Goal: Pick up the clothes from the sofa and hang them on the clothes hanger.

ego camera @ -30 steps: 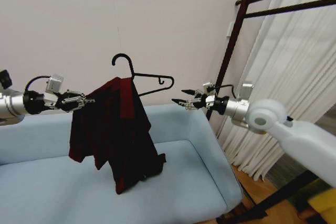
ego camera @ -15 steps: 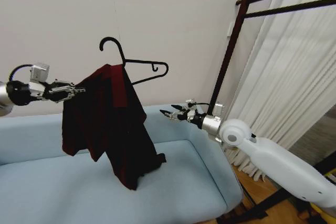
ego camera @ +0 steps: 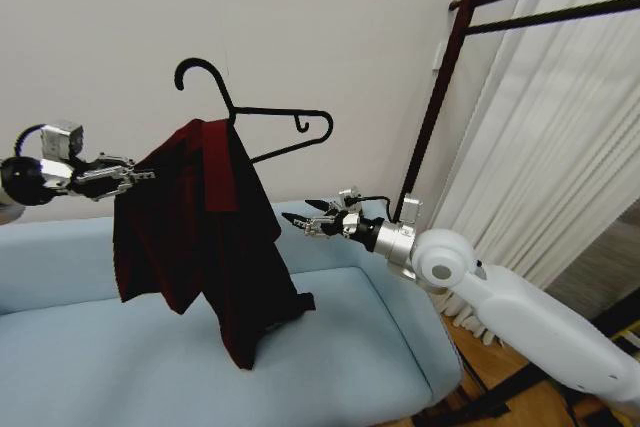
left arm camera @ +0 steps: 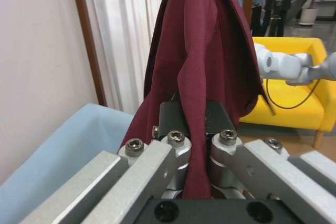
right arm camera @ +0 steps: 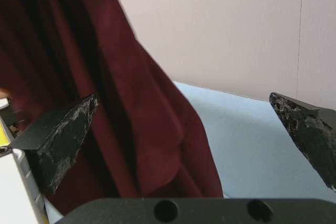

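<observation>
Since the earlier frames the right gripper (ego camera: 299, 215) has dropped and swung in toward the garment (ego camera: 200, 237), and the hanger (ego camera: 285, 113) with the cloth has shifted left and a bit up.

Left gripper (ego camera: 136, 175): jaws closed tight on a fold of the garment at its upper left edge. In the left wrist view the cloth runs straight down between the two pads. It is held out in the air above the sofa (ego camera: 100, 367).

Right gripper: fingers spread wide and holding nothing, with its tips just beside the garment's right edge. Cannot tell whether they touch it. In the right wrist view the dark red cloth hangs behind one fingertip (right arm camera: 58, 135), with the sofa back past the other.

The garment is draped over the hanger's left half and hangs down in front of the sofa back. Its low tip is near the seat; contact is unclear. The hanger's left shoulder is hidden under the cloth, while the hook and right arm are bare. The left arm is cut off at the frame edge.

A dark rack (ego camera: 440, 87) stands right of the sofa, well apart from the hanger, with a white curtain (ego camera: 540, 167) behind it. The right arm lies between the rack and the garment. A yellow chair (left arm camera: 294, 87) shows in the left wrist view.
</observation>
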Controlling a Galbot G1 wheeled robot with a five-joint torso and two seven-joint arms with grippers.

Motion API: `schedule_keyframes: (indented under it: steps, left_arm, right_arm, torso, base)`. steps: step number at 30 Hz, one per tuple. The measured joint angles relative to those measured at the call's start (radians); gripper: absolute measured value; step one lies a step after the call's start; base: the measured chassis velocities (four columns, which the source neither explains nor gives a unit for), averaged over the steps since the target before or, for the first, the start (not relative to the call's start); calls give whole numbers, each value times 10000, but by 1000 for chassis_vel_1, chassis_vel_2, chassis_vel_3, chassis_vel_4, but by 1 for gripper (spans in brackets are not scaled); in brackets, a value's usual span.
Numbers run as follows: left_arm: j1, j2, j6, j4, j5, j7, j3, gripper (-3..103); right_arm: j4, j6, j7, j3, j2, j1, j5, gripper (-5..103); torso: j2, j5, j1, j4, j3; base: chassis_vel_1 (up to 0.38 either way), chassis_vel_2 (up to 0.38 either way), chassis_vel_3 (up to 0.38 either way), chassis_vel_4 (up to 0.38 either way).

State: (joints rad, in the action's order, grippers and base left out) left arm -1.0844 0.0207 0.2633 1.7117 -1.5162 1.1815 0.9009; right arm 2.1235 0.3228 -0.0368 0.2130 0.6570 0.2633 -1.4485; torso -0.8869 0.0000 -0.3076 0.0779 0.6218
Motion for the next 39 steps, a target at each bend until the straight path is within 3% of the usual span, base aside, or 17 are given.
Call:
schedule_keyframes:
  steps: [10, 17, 21, 22, 26, 31, 35, 39]
  left_arm:
    - [-57, 182, -12, -109, 46, 886, -85, 2]
    - [-93, 275, -71, -89, -85, 811, -149, 2]
    - [-92, 306, -71, -68, -222, 731, -150, 2]
    - [-92, 306, -71, -68, -222, 731, -150, 2]
    - [-90, 341, -71, -65, -236, 710, -149, 2]
    - [-73, 372, -71, -24, -250, 710, -143, 2]
    - [-52, 375, -71, -71, -332, 796, -118, 2]
    - [-26, 371, -68, -108, -385, 827, -105, 2]
  right_arm:
    - [449, 120, 253, -63, 43, -283, -766, 100]
    - [1112, 130, 688, -114, 17, -77, -984, 100]
    - [1969, 429, 2162, -20, 102, -146, -1044, 100]
    - [1969, 429, 2162, -20, 102, -146, -1044, 100]
    - [2585, 521, 3990, 127, 346, -493, -1535, 100]
    - [2656, 534, 5048, 205, 505, -874, -1973, 100]
    - [2427, 534, 5096, 221, 522, -937, -2065, 100]
    - [2139, 597, 4499, 218, 433, -728, -2074, 100]
  torso:
    - [0, -1, 0, -2, 0]
    - [-1, 0, 0, 0, 0]
    - [0, 0, 0, 0, 0]
    - [0, 0, 0, 0, 0]
    - [0, 0, 0, -1, 0]
    - [0, 0, 0, -1, 0]
    - [0, 0, 0, 0, 0]
    - [0, 0, 0, -2, 0]
  base:
    - [0, 0, 0, 0]
    - [0, 0, 0, 0]
    - [0, 0, 0, 0]
    - [0, 0, 0, 0]
    - [0, 0, 0, 0]
    - [0, 0, 0, 0]
    - [0, 0, 0, 0]
    - [0, 0, 0, 0]
